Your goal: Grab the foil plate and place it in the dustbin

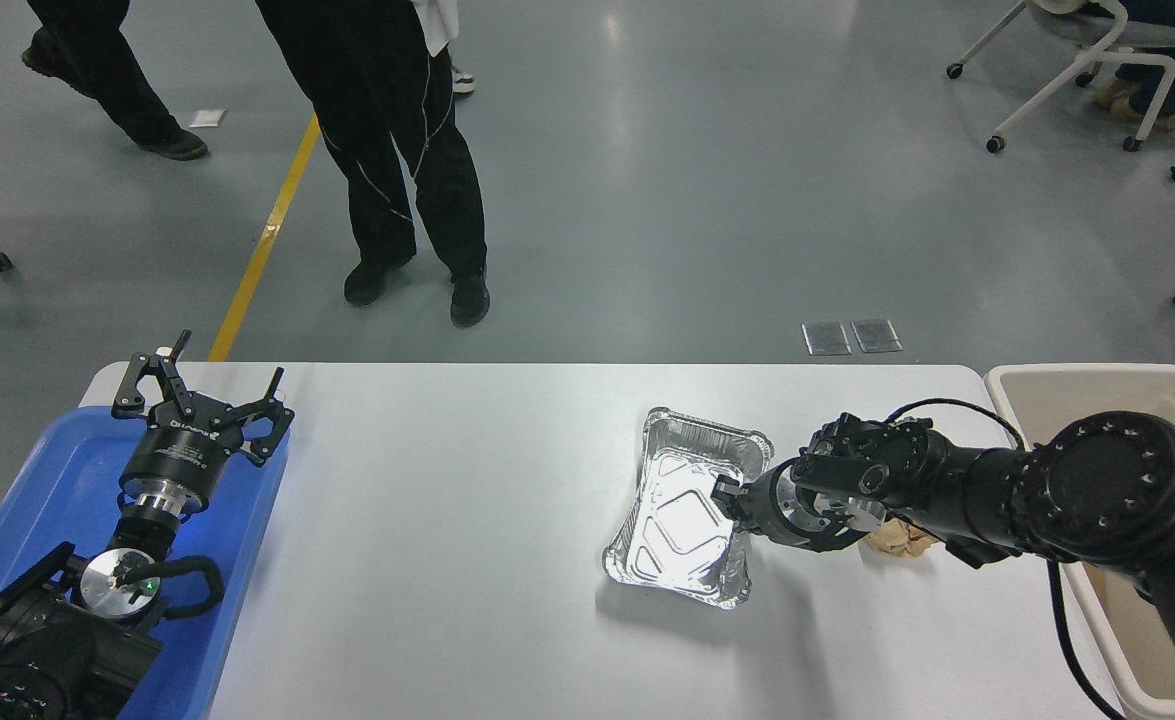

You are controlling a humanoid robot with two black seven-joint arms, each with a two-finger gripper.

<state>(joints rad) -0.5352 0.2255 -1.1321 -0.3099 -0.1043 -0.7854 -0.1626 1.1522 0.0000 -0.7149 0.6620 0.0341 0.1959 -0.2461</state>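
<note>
foil plate (689,510), mid-table right of centre, its right rim pinched in the closed right gripper (725,494): keep the clamp light, lift level and carry rightward into the dustbin (1107,382) at the table's end; left gripper (199,403) parked, fingers spread.

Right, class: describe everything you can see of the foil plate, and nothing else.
The foil plate is a shallow, shiny silver rectangular tray with rounded corners, a crimped rim and raised ridges on its base. It is empty and sits on the white table, right of centre. The right pincer is at its right rim, apparently gripping it.
</note>
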